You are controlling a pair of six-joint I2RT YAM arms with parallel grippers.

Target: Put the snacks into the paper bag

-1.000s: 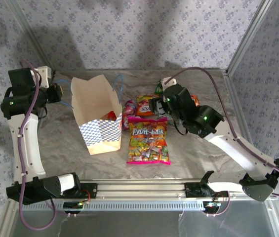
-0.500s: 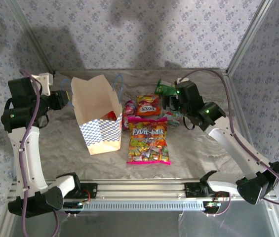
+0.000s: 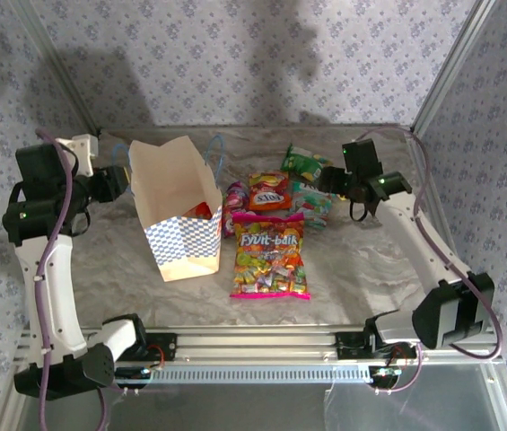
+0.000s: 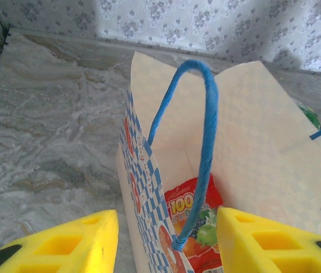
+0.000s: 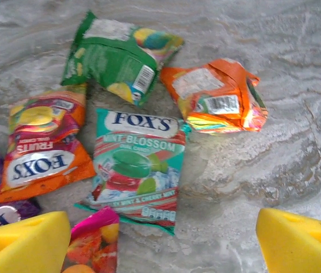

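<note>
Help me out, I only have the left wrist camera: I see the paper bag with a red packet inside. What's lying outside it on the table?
Observer: The large pink packet lies flat just right of the paper bag, label up.
Operator: And the small ones?
Observer: A purple packet, an orange packet, a teal packet and a green packet cluster behind it.
Operator: Where's the other arm?
Observer: The right gripper hangs open over that cluster, holding nothing.
</note>
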